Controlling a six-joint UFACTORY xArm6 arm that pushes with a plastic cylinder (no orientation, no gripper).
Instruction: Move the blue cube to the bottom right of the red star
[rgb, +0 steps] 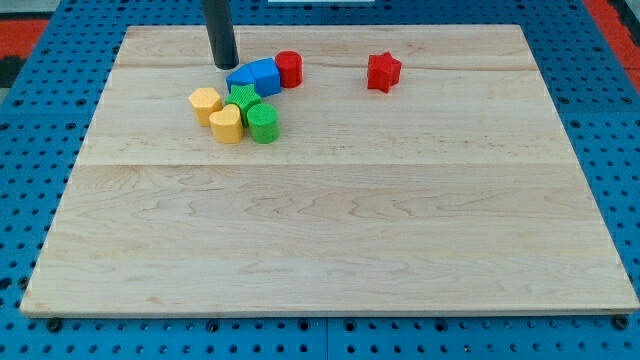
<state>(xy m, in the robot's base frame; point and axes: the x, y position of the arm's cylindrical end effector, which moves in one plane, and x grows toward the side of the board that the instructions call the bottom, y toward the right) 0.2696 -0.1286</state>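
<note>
The blue cube (264, 74) sits near the view's top, left of centre, on the wooden board (330, 250). A second blue block (241, 80) touches its left side. The red star (383, 71) lies well to the right of the blue cube. My tip (225, 64) is just left of and slightly above the blue blocks, close to them; contact is not clear.
A red cylinder (289, 68) touches the blue cube's right side. Below the blue blocks cluster a yellow hexagon (205, 102), a yellow heart (227, 125), a green star (243, 99) and a green cylinder (263, 123).
</note>
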